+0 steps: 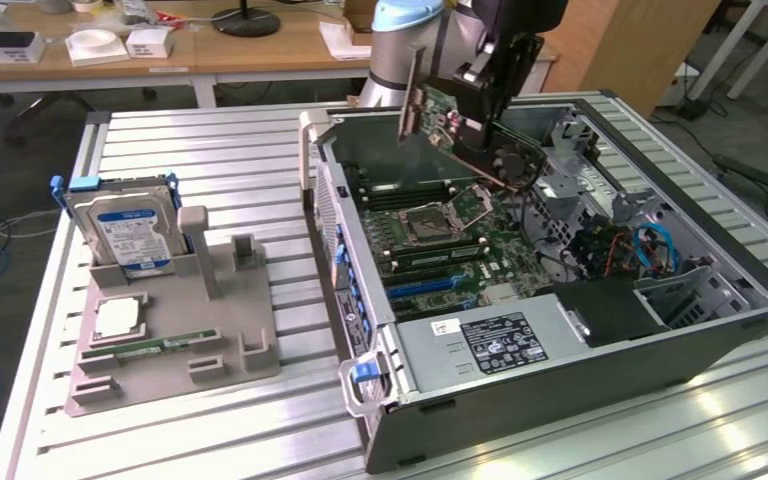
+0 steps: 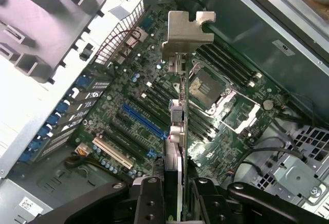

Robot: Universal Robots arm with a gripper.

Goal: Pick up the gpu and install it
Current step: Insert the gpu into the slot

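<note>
The graphics card (image 1: 446, 104) is a matt green board with a dull silver metal bracket (image 2: 187, 29). The worktop (image 1: 211, 160) is ribbed, shiny metal; the holder (image 1: 211, 345) looks matt grey plastic.

Hard drive (image 1: 124, 228): upright in grey holder (image 1: 231, 345)
Processor chip (image 1: 117, 318): flat on holder
Memory stick (image 1: 144, 347): lying beside chip

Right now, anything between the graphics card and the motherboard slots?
Nothing visible. The gripper holds the graphics card in the air above the open case. The long slots on the motherboard beneath it lie bare, with no cable across them.
</note>
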